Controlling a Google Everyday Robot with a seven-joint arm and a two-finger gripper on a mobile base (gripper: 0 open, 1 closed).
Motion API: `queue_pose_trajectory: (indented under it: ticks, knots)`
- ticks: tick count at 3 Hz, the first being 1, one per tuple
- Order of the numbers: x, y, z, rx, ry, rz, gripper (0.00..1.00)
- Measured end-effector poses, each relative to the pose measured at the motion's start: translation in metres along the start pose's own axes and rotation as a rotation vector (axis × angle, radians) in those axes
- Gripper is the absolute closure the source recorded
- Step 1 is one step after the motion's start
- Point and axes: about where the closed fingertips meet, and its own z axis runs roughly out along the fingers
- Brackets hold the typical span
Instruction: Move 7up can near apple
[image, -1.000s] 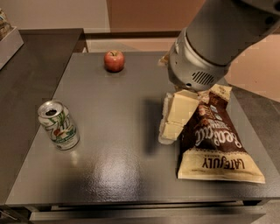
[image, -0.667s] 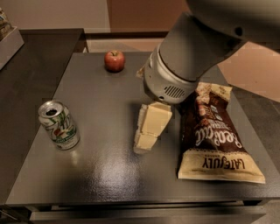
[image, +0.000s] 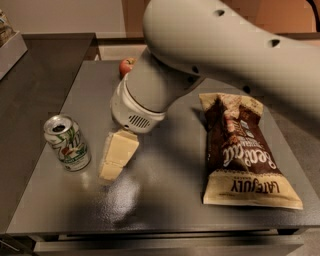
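Note:
The 7up can (image: 67, 143) stands upright near the left edge of the dark table (image: 165, 200), silver top open, white and green label. The red apple (image: 126, 65) sits at the table's far edge, partly hidden behind my arm. My gripper (image: 111, 169), cream-coloured, hangs low over the table just to the right of the can, a small gap apart from it and holding nothing. The large grey arm (image: 210, 45) reaches in from the upper right and covers the middle of the far table.
A brown-and-cream chip bag (image: 245, 150) lies flat on the right half of the table. A darker counter (image: 35, 75) adjoins on the left, with a box corner (image: 10, 45) at its far left.
My arm has swung left across the table, away from the chip bag. The gripper now sits close beside the can. Can, apple and bag have not moved.

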Motion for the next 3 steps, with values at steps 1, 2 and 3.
queue_pose_trajectory:
  ticks: [1,2,3]
  knots:
    - [-0.029,0.001,0.028,-0.036,-0.058,0.012,0.0]
    - [-0.059,0.004,0.047,-0.086,-0.117,0.005,0.0]
    - [-0.077,0.003,0.057,-0.112,-0.154,0.003,0.0]
